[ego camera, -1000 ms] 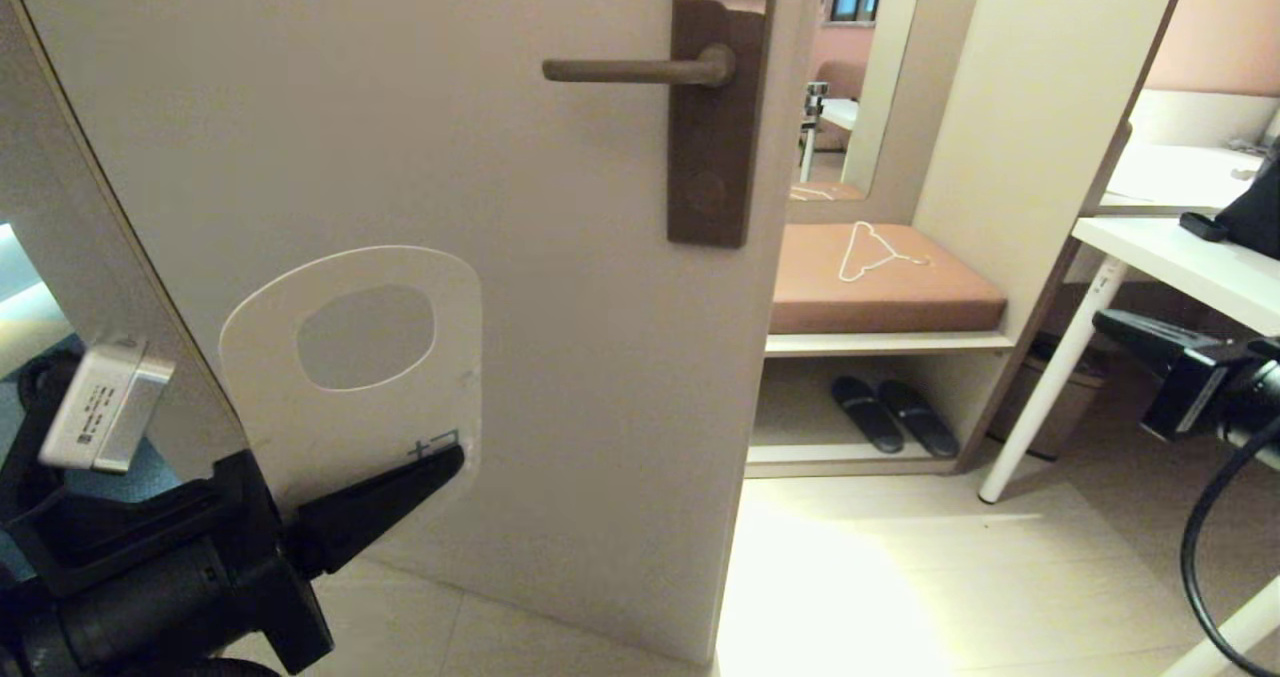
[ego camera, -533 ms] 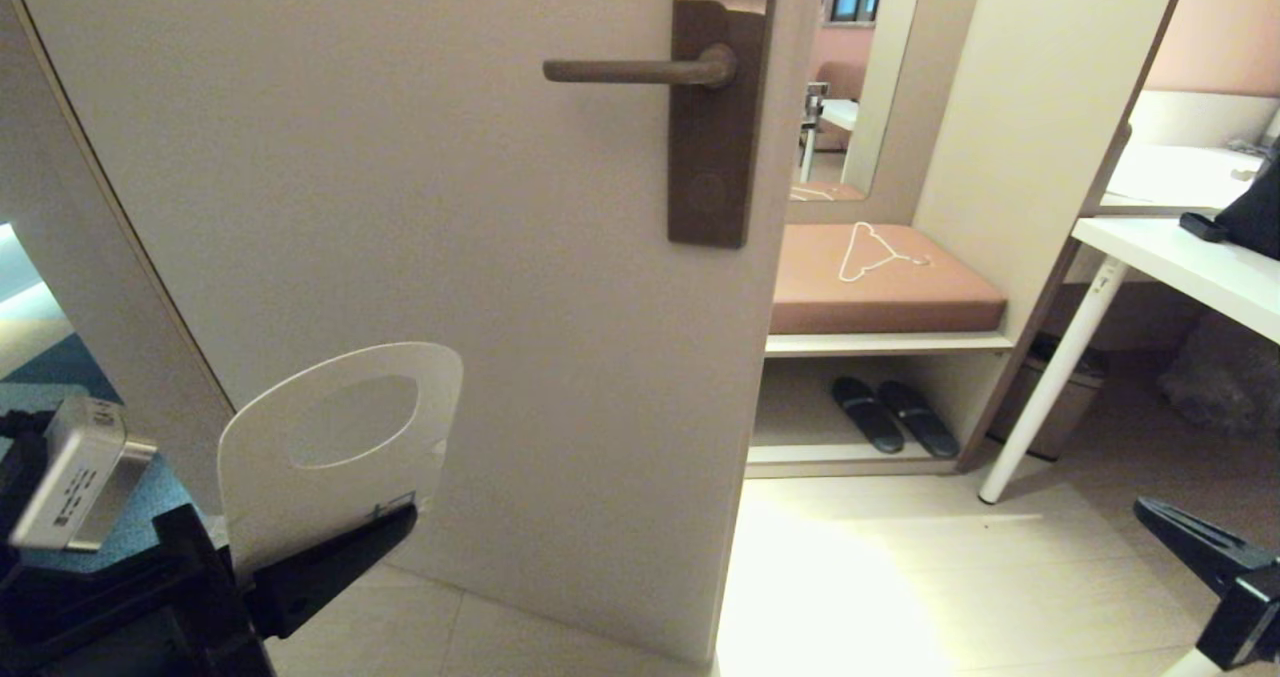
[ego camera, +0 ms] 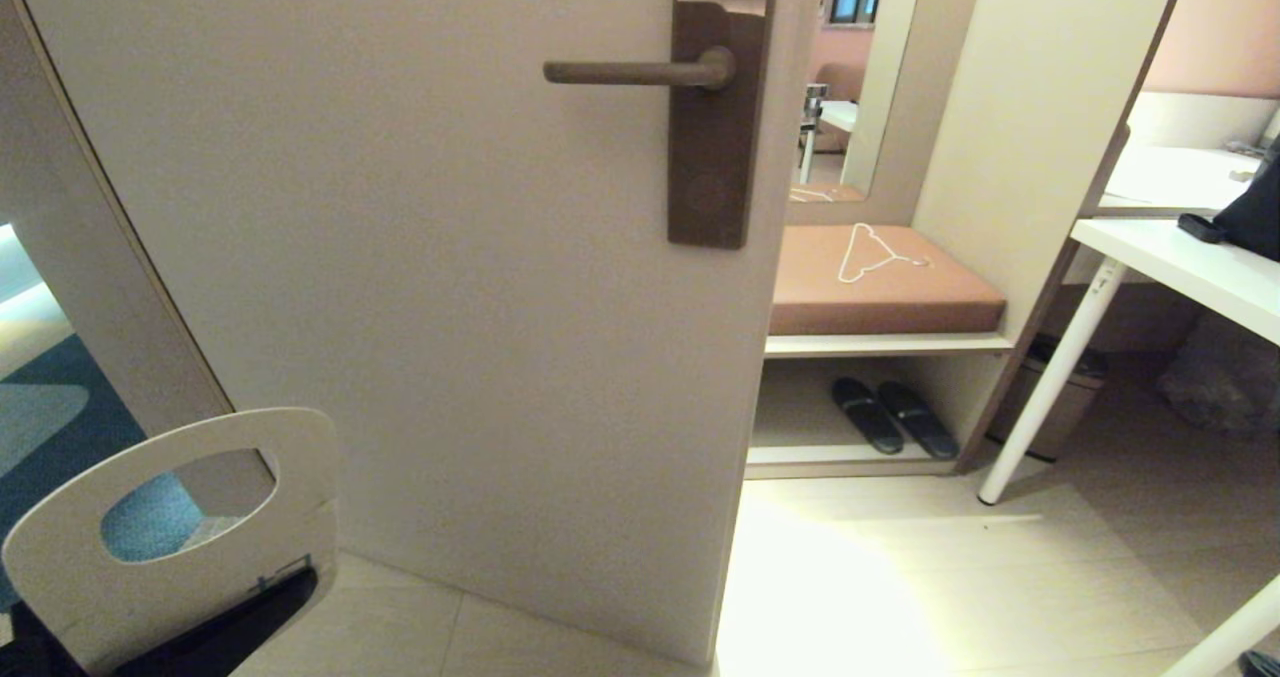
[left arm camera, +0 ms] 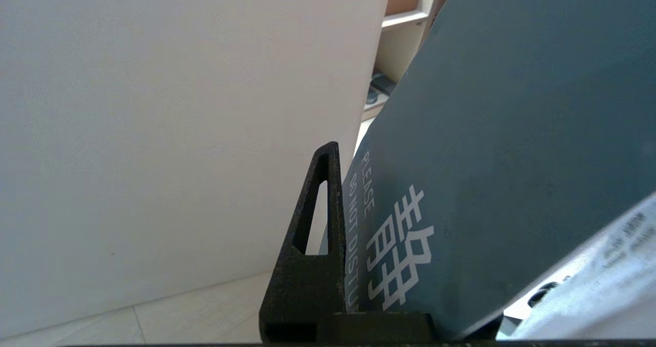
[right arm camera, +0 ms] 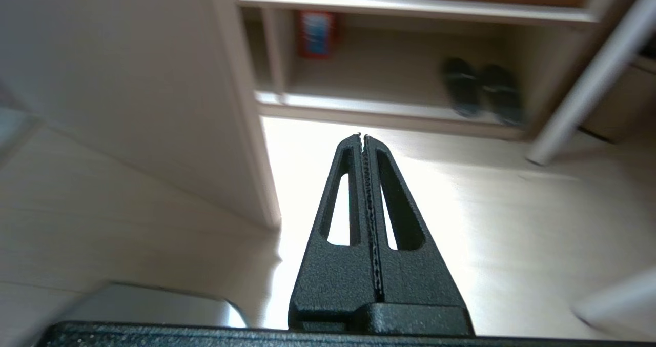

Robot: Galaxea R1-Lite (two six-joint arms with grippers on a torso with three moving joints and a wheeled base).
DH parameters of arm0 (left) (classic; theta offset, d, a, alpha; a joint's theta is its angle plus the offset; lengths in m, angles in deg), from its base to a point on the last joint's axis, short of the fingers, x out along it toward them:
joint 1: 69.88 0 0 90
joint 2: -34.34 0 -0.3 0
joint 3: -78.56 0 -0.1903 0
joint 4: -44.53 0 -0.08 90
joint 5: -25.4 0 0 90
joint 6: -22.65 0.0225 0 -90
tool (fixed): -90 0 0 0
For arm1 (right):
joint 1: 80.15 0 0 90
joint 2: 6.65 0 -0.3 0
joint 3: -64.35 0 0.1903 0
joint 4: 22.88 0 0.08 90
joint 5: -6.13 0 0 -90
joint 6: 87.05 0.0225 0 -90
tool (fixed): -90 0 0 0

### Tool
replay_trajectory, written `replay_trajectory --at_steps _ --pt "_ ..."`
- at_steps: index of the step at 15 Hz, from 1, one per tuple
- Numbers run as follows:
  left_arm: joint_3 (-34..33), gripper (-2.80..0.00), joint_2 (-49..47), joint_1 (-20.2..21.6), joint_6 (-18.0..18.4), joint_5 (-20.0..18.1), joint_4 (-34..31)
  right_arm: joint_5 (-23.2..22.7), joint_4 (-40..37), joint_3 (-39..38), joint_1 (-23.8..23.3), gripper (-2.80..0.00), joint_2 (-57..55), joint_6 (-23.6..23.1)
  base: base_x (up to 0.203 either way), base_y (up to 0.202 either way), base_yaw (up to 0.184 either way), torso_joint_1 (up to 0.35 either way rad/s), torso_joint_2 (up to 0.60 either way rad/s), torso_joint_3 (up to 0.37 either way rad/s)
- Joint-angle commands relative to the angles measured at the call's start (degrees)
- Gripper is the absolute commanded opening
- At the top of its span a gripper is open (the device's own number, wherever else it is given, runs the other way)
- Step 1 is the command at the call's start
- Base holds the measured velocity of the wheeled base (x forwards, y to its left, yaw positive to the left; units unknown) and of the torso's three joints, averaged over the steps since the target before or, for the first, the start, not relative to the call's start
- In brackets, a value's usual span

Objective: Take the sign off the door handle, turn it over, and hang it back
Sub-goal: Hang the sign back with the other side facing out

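One sign [ego camera: 175,547] sits low at the near left, well below and left of the one door handle [ego camera: 640,72], which juts out bare from its tall brown plate on the door [ego camera: 450,287]. The sign's white side faces the head camera and its big hole is uppermost; the left wrist view shows its slate-blue side [left arm camera: 512,147] with "Please do not disturb". The left gripper [ego camera: 215,632] is clamped on the sign's lower end, one black finger [left arm camera: 318,234] flat against the blue face. The right gripper [right arm camera: 363,139] is out of the head view; its own camera shows its two fingers pressed together on nothing, low over the pale floor near the door's edge.

To the right of the door, an open shelf unit [ego camera: 880,342] holds one brown cushion [ego camera: 885,287] with one white hanger [ego camera: 875,252] lying on it, and below that one pair of dark slippers [ego camera: 895,417]. One white table [ego camera: 1180,257] stands at the far right.
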Motion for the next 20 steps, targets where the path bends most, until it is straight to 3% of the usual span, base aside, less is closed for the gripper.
replay_trajectory --at_steps 1,4,7,13,16,20 --pt "-0.07 -2.8 3.61 -0.06 -0.15 -0.06 -1.0 1.33 -12.41 1.57 -1.41 -2.8 14.9 -2.14 0.0 0.0 0.0 0.0 0.0 0.0" --pt "0.11 -2.8 5.37 -0.02 -0.24 0.14 -1.41 2.82 -16.92 2.07 -2.05 -2.8 20.82 -3.9 0.0 0.0 0.0 0.0 0.0 0.0" --pt "1.4 -2.8 6.65 0.03 -0.24 0.32 -1.23 4.5 -16.89 1.74 -2.09 -2.8 21.91 1.11 0.0 0.0 0.0 0.0 0.0 0.0" --pt "6.82 -2.8 5.17 2.73 -1.04 1.36 -1.23 4.41 -16.97 1.75 -2.09 -2.8 21.91 1.27 0.0 0.0 0.0 0.0 0.0 0.0" --pt "11.41 -2.8 0.68 3.63 -2.97 1.37 -1.12 4.41 -16.97 1.74 -2.09 -2.8 21.91 1.27 0.0 0.0 0.0 0.0 0.0 0.0" --pt "22.08 -2.8 -10.63 9.31 -3.47 0.67 -0.44 4.49 -16.88 1.74 -2.09 -2.8 21.91 1.19 0.0 0.0 0.0 0.0 0.0 0.0"
